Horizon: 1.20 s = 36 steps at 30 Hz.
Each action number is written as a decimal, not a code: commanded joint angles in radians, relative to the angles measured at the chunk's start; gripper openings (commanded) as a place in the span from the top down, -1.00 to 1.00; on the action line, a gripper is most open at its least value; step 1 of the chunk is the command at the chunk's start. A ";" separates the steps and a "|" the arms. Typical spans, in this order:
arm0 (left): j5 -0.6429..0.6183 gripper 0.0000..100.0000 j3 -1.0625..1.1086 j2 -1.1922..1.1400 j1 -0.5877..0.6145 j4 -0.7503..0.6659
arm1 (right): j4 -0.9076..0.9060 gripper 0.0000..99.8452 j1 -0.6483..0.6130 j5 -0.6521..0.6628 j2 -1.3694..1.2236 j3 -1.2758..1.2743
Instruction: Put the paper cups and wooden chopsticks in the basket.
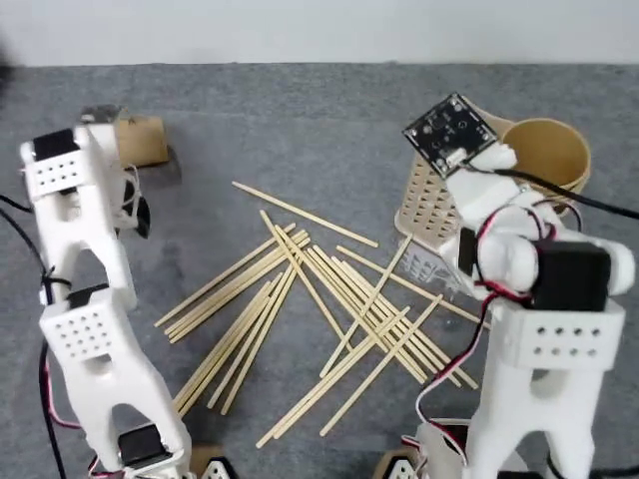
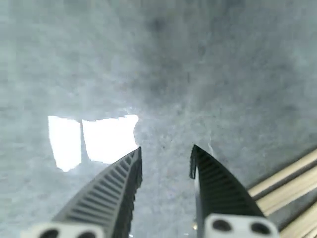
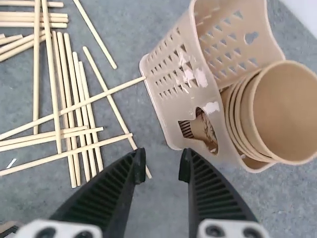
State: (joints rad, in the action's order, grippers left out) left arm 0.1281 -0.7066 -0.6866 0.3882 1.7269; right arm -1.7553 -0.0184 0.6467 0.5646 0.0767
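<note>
Hovering just beside the basket [image 3: 173, 74], the right tool [image 3: 161, 151] is part open and empty; a nudge could tip it and spill the stacked cups [image 3: 277, 119]. Left tool [image 2: 166, 151] likewise, over bare desk [image 2: 198, 59]. Crossed chopsticks [image 1: 329, 299] may drag neighbours when lifted; one cup [image 1: 140, 140] lies apart

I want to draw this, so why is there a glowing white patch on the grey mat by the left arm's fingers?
Left wrist view: the white patch is blown-out brightness, its source unclear. High view: the paper cup throws a soft shadow on the mat. Right wrist view: bright spots of glare on the basket's side.
</note>
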 commanded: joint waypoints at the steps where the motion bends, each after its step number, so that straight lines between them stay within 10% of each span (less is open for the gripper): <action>1: 0.003 0.69 -0.048 0.178 0.044 0.003 | -0.033 0.73 0.010 0.014 0.047 -0.003; 19: 0.008 0.49 -0.122 -0.118 0.143 -0.525 | -0.033 0.73 0.004 0.011 0.045 -0.057; 36: 0.121 0.48 -0.122 -0.160 0.051 -0.477 | -0.033 0.73 -0.013 0.011 0.045 -0.057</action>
State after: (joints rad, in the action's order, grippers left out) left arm 0.2386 -0.7818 -0.8723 0.4480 1.2820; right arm -1.7553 -0.0245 0.6498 0.5938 0.0153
